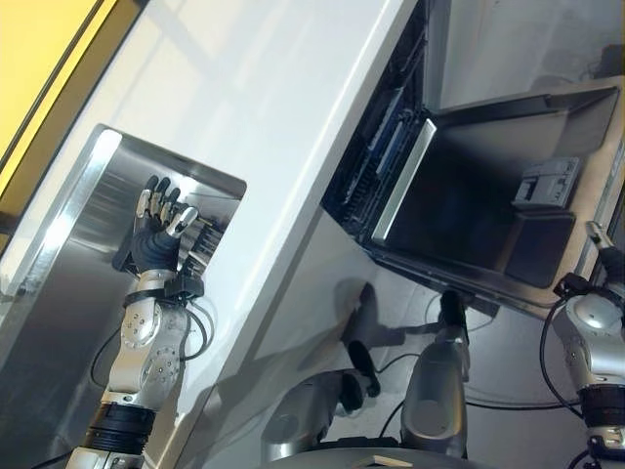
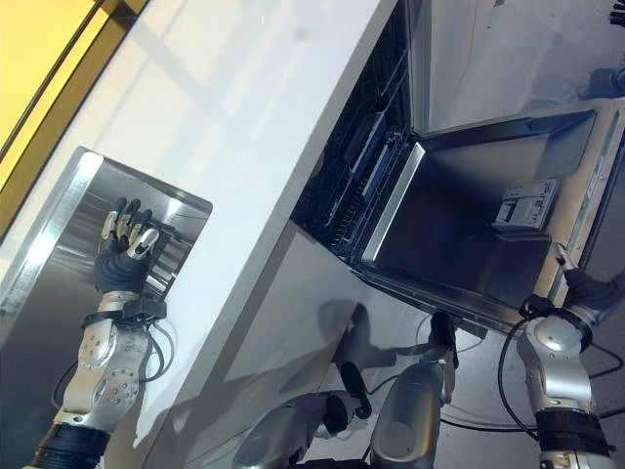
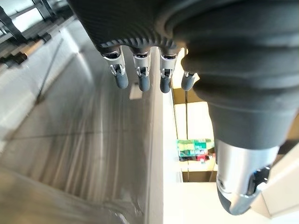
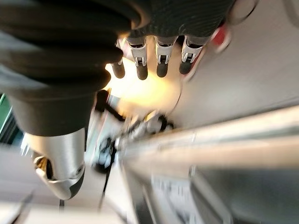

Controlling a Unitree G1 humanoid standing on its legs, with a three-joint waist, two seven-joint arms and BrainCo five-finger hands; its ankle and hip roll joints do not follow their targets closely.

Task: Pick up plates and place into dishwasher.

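Left hand (image 1: 156, 230) was seen reaching into the steel sink (image 1: 73, 210), fingers (image 3: 142, 79) relaxed and holding nothing. No plate was made out clearly; a dark rack (image 1: 200, 239) lay just beside the fingertips, w/ any plates presumably there. Risk judged: fingers snagging rack wires, or a plate slipping vs. the sink wall. Dishwasher (image 1: 469, 210) was shown w/ door down, well apart. Right hand (image 4: 159, 58) was pictured loosely extended, empty.

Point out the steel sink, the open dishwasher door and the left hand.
stainless steel sink (image 1: 59, 322), left eye view, bare basin floor.
open dark dishwasher door (image 2: 459, 230), right eye view, inner panel.
left hand (image 1: 153, 239), left eye view, back of hand.
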